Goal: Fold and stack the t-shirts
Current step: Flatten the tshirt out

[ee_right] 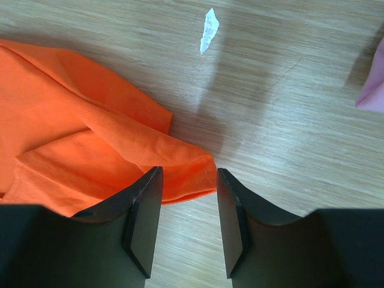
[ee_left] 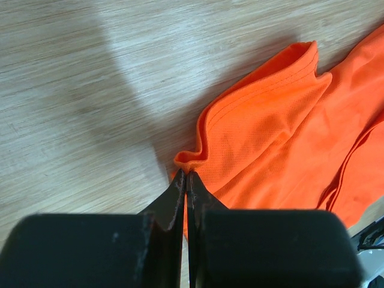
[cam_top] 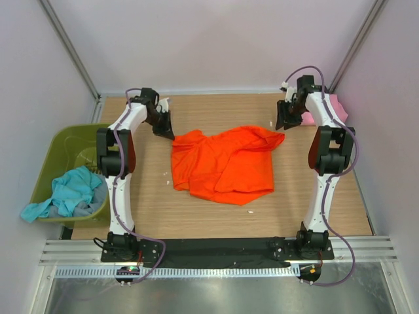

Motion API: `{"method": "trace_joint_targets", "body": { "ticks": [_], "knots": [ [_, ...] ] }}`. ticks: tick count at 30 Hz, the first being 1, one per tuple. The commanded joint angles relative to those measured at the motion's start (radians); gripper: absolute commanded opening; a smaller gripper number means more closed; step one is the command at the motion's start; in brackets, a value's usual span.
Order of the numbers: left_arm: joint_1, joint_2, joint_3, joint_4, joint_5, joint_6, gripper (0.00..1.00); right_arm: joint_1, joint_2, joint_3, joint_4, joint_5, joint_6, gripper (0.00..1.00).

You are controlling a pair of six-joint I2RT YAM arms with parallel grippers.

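Note:
A bright orange t-shirt [cam_top: 222, 163] lies crumpled in the middle of the wooden table. My left gripper [cam_top: 167, 134] is at its far left corner. In the left wrist view the jaws [ee_left: 186, 174] are pressed together with the bunched orange hem [ee_left: 270, 132] pinched at their tips. My right gripper [cam_top: 283, 124] hovers at the shirt's far right corner, open. In the right wrist view the orange cloth's rounded end [ee_right: 90, 138] lies on the table between and just beyond the fingers [ee_right: 189, 174], free of both pads. A pale pink t-shirt [cam_top: 339, 106] lies behind the right arm. A teal t-shirt [cam_top: 65, 193] hangs over the tub.
An olive-green plastic tub [cam_top: 65, 140] stands off the table's left edge. A pink edge [ee_right: 372, 90] shows at the right of the right wrist view. A white paper scrap [ee_right: 209, 29] lies beyond the right gripper. Small white bits [cam_top: 165, 173] dot the wood. Walls enclose the table.

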Motion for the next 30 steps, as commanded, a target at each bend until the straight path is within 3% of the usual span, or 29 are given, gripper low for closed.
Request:
{"method": "trace_joint_targets", "body": {
  "ticks": [1,21,30],
  "knots": [
    [-0.005,-0.078,-0.005,0.001,-0.011,0.022,0.00,-0.017,0.007,0.037,-0.012,-0.032,0.021,0.47],
    [-0.026,-0.093,-0.020,-0.002,-0.044,0.036,0.00,-0.054,0.068,0.037,-0.051,-0.112,0.000,0.46],
    [-0.033,-0.078,-0.008,0.003,-0.045,0.034,0.00,-0.054,0.030,-0.024,-0.065,-0.147,-0.016,0.38]
  ]
}}
